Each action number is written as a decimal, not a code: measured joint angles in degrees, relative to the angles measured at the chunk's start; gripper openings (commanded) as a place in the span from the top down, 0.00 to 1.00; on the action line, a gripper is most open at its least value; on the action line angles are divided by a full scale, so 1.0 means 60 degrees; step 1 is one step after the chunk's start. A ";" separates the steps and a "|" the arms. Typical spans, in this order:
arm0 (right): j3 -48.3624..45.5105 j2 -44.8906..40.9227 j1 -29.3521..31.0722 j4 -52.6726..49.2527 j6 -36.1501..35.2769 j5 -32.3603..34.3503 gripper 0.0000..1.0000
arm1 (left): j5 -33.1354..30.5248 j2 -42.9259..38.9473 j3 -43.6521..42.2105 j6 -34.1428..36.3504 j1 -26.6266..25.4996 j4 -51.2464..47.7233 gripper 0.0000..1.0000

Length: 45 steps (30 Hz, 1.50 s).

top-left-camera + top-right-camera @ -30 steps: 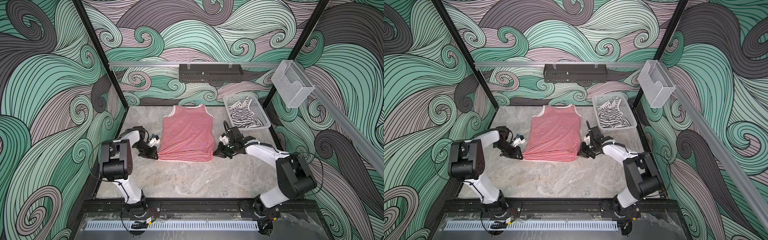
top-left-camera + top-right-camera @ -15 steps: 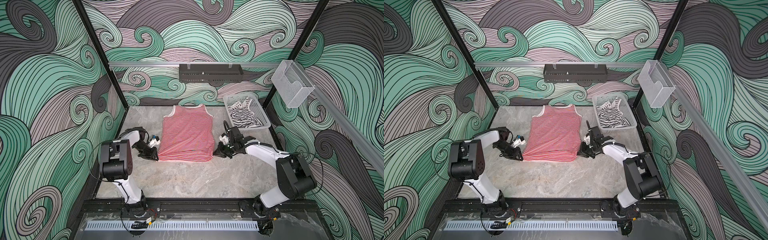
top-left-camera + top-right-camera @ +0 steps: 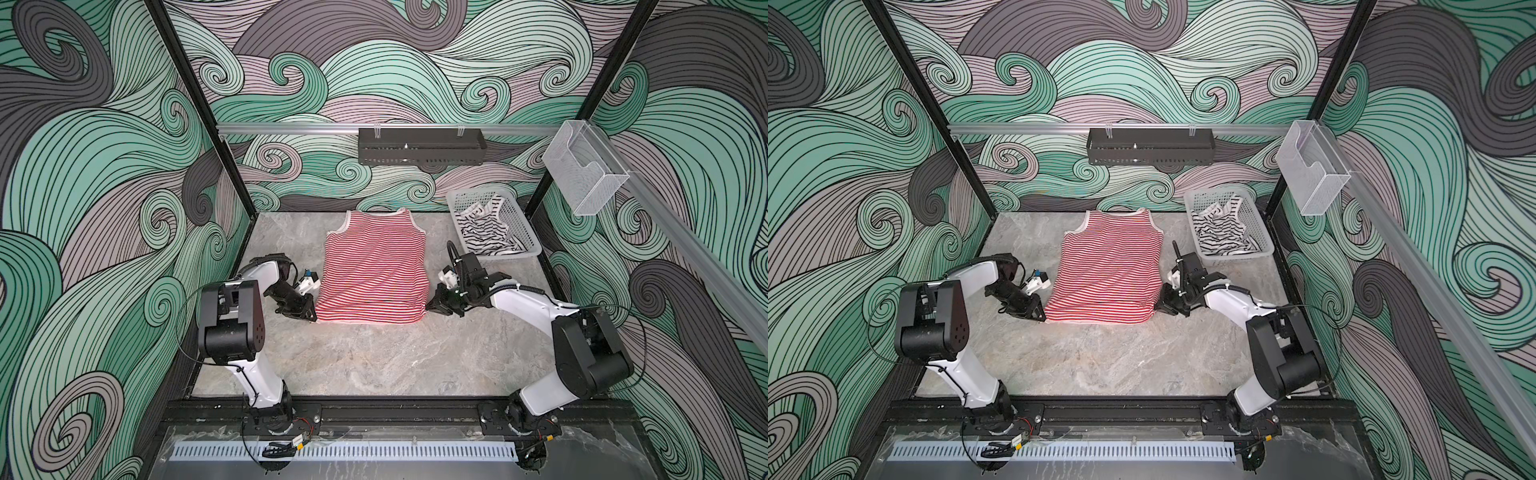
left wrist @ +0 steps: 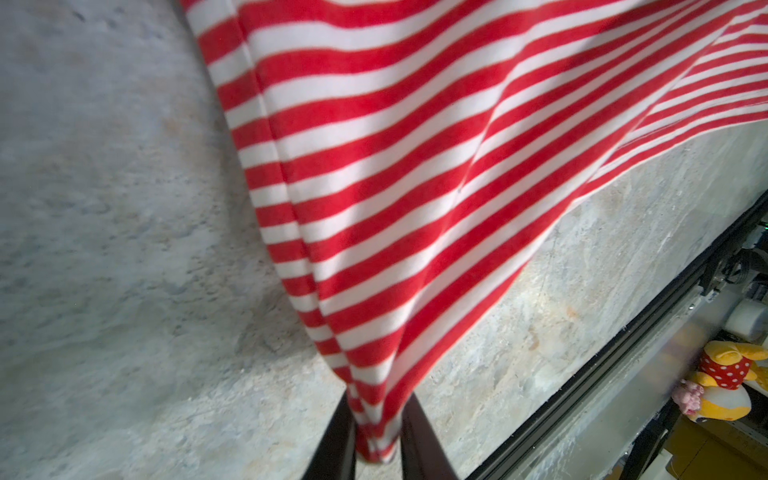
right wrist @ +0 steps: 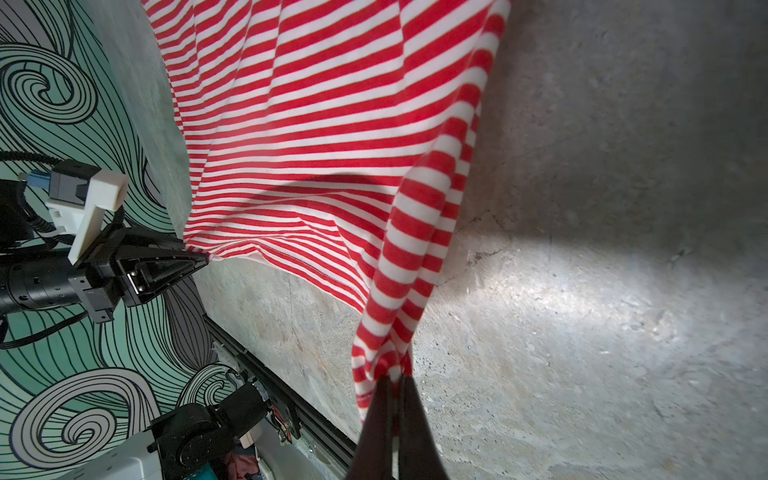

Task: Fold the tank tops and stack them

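Left fingers point(image 4: 332, 440) are clamped on a bunched corner of the narrow red-and-white striped tank top point(image 3: 374, 270), the cloth pinched between the two dark tips and rising from them in a taut tent across the left wrist view; right fingers point(image 5: 374, 436) are pressed together on the opposite hem corner, where the fabric gathers into a twisted rope toward the lower middle of the right wrist view.

In both top views the red-and-white garment lies spread on the grey marbled desk point(image 3: 374, 361) at centre frame, its white straps toward the back wall at the top and its hem toward the bottom; the left fingers meet the hem at its lower left corner and the right fingers at its lower right corner, so the garment lies between the two arms; the hem edge between them sags slightly off the desk.

As a judgement, the task is at an early point; no fold shows in this garment yet, and both hem corners are gripped, ready for a first fold toward the straps; the white tank top with thin black stripes point(image 3: 484, 232) lies crumpled in the white perforated plastic basket point(image 3: 521, 226) at the upper right of the desk, unfolded; nothing is stacked; both folds and the stacking remain.
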 measured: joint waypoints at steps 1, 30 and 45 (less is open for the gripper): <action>0.0000 0.0000 0.0000 0.0004 0.0004 -0.0004 1.00 | -0.0007 -0.0011 0.0000 0.0011 0.0000 -0.0007 0.71; 0.0073 -0.0084 -0.0146 -0.0182 -0.0062 0.0004 1.00 | 0.0550 -0.0102 0.0951 0.0492 0.0142 -0.1373 1.00; 0.1730 -0.2441 -0.2626 -0.2667 -0.0994 -0.0994 1.00 | 0.3166 0.0543 0.6142 0.2302 0.1453 -0.5523 1.00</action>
